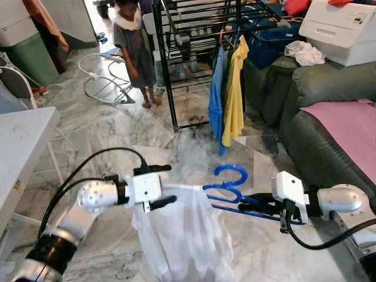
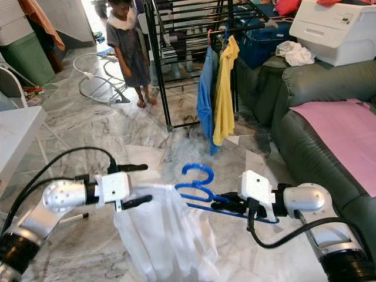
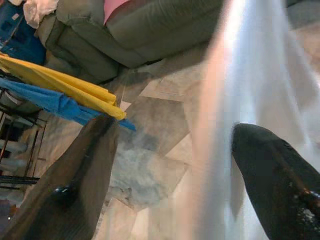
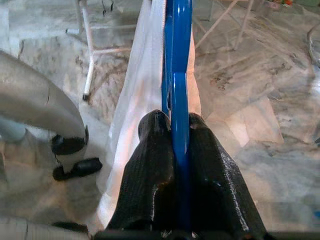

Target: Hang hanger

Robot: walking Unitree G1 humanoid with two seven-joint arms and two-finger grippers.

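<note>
A blue plastic hanger (image 1: 230, 189) carries a white garment (image 1: 179, 235) that hangs down in front of me. My right gripper (image 1: 258, 207) is shut on the hanger's bar, its black fingers (image 4: 155, 185) pinching the blue hanger (image 4: 178, 100) from both sides. My left gripper (image 1: 161, 185) is open at the garment's left shoulder, one finger above the cloth and one below. In the left wrist view the white garment (image 3: 250, 90) passes between the two spread fingers (image 3: 275, 175). The black drying rack (image 1: 194, 41) stands ahead with a blue shirt (image 1: 216, 97) and a yellow shirt (image 1: 234, 94) hanging on it.
A person (image 1: 134, 47) stands left of the rack. A dark green sofa (image 1: 329, 117) with a pink cloth runs along the right. A white table (image 1: 20, 147) is at my left, and a blue basket (image 1: 270, 41) sits behind the rack. Marble floor lies between me and the rack.
</note>
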